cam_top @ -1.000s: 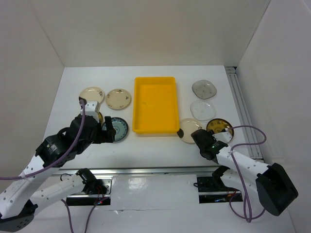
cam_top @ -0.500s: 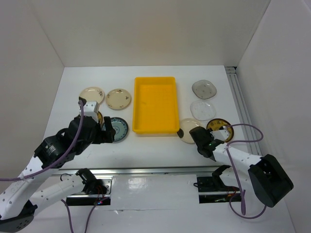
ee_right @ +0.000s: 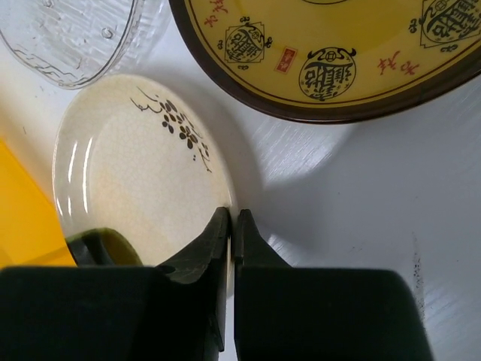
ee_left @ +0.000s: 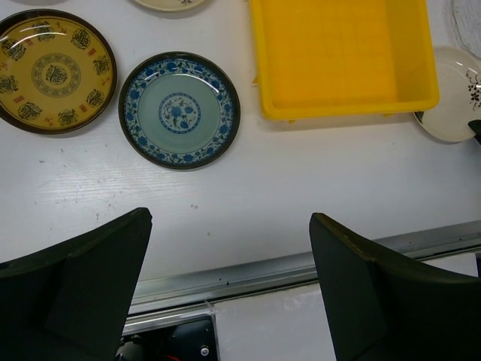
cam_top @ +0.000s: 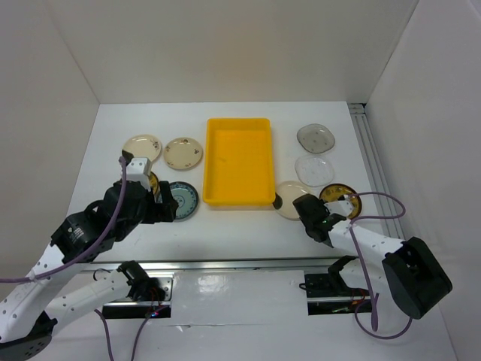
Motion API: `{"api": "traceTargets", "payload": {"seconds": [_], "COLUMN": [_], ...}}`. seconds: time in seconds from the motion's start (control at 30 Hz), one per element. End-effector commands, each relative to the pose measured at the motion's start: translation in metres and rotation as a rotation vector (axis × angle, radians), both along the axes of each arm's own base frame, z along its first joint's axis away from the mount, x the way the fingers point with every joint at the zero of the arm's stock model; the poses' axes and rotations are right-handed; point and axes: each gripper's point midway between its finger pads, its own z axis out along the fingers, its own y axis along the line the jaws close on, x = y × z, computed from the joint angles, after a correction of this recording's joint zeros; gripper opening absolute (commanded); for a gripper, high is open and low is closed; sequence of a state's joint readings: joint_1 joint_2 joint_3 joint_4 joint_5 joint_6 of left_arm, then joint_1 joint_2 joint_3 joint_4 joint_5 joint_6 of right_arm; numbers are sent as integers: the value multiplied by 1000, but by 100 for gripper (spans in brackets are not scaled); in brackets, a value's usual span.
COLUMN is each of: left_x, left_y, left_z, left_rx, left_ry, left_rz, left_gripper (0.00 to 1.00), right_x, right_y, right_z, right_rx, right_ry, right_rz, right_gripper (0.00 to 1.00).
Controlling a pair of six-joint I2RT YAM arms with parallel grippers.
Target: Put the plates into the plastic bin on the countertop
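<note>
My tool [ee_right: 233, 216] has its fingers pressed together at the near rim of the cream plate [ee_right: 135, 169] lying on the white surface [ee_right: 361, 195]; whether the rim is pinched, I cannot tell. Beyond lie a brown-gold plate [ee_right: 331, 45] and a clear glass plate [ee_right: 68, 34]. The yellow bin [ee_right: 19, 218] shows at the left edge.

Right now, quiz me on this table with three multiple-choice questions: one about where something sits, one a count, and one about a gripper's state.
1. Where is the blue-green plate relative to the yellow bin?
A. inside it
B. to its right
C. to its left

2. How many plates lie in the yellow bin?
A. none
B. two
C. four

3. How is the right gripper?
A. wide open
B. shut on the rim of the cream sprig plate
C. half open above the bin

Answers:
1 C: the plate sits on the white countertop, left of the bin's near corner.
2 A: the bin's yellow floor is bare.
3 B: the wrist view shows the fingers pressed together at that plate's near edge.
</note>
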State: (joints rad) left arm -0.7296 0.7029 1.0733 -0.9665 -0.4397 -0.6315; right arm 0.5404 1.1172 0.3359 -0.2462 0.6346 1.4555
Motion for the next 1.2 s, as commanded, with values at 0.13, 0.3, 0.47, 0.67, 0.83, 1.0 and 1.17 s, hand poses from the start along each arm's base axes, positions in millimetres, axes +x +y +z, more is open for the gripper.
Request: {"api": "traceTargets", "payload": {"seconds": [0.13, 0.3, 0.47, 0.67, 0.83, 1.0, 1.17], "left_x": [1, 1, 1, 2, 3, 6, 12], "left_y": [0, 0, -1, -3, -3, 0, 5], "left_z": [4, 4, 3, 1, -1, -5, -10], "left_rx": [-11, -11, -5, -6, 0, 18, 41], "left_ry": [-22, -22, -15, -6, 1, 15, 37], "left_rz": [-9, -9, -9, -4, -4, 30, 92], "left_gripper": [100, 100, 100, 100, 100, 100, 100], "right_x": [-40, -38, -32, -33, -22, 2, 53], "right_y": [-14, -15, -18, -26, -12, 3, 71], "right_z": [-23, 16, 61, 114, 153, 190, 234], "right_rx": [-74, -117, -197, -328, -388, -429, -327], "right_ry": [211, 168, 112, 52, -46, -168, -378], "right_rz": [34, -1, -12, -73, -45, -41, 72], "right_gripper": [0, 0, 0, 0, 0, 0, 0]}}
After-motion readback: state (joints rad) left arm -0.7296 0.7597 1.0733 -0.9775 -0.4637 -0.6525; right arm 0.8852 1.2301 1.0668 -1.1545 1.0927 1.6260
